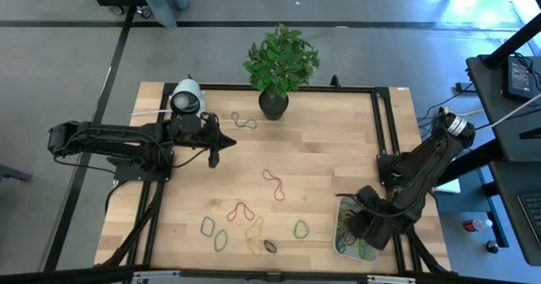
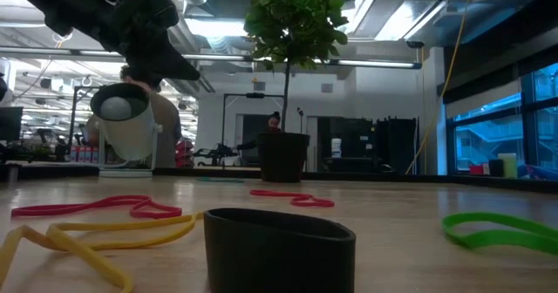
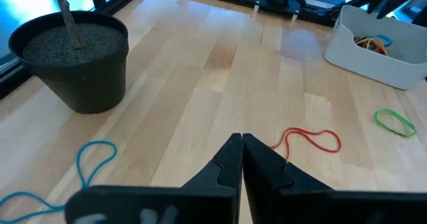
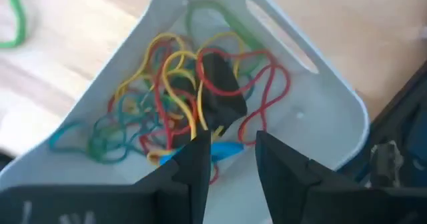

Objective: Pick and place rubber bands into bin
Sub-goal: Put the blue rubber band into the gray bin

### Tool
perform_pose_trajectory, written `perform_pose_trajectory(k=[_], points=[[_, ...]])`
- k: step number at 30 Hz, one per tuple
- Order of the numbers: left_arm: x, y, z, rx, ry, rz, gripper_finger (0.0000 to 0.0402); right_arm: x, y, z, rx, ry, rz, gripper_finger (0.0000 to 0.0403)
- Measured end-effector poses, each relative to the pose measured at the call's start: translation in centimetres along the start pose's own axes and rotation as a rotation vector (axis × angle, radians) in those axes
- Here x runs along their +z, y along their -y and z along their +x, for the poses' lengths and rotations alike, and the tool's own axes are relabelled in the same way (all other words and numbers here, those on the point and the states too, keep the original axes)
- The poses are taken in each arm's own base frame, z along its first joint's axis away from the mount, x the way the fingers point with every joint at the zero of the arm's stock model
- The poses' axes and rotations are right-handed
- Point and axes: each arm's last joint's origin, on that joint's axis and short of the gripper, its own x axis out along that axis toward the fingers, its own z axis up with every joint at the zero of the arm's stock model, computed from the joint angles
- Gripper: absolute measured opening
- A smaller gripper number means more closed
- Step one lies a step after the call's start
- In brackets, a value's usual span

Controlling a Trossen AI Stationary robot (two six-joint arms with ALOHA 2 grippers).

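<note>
The bin, a pale white tray, stands at the table's near right and holds a tangle of red, yellow, green and blue rubber bands and a black one. My right gripper is over it, pointing down, fingers open, with a blue band showing between the fingertips. More bands lie loose on the wood: red, green, yellow, black and blue. My left gripper hovers shut at the table's left with nothing in it. My right gripper is open above the bin's inside. The blue band lies across the gap at the fingertips. I cannot tell whether it still touches a finger or rests on the pile below.
A dark plant pot with a leafy plant stands at the far middle of the table. A black metal frame runs along the table's edges. Bare wood lies between the pot and the loose bands.
</note>
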Motion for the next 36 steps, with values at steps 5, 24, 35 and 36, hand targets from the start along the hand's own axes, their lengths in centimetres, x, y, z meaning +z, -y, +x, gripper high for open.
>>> perform_pose_trajectory(k=[5,24,35,36], points=[[0.5,0.6,0.0,-0.018,-0.014,0.105,0.0004,0.2,0.2,-1.9,0.104,0.063,-0.090,0.0095],[1.1,11.1,0.3,0.142,-0.586,0.110,0.0003,8.0,4.1,-5.4,0.183,0.359,-0.355,0.0006],[-2.7,14.6,-0.3,0.244,-0.820,-0.340,0.0055,9.5,4.9,-1.5,0.352,0.425,-0.368,0.0002],[-3.1,14.8,-0.2,0.251,-0.841,-0.362,0.0064,9.5,4.9,-1.2,0.359,0.426,-0.366,0.0002]])
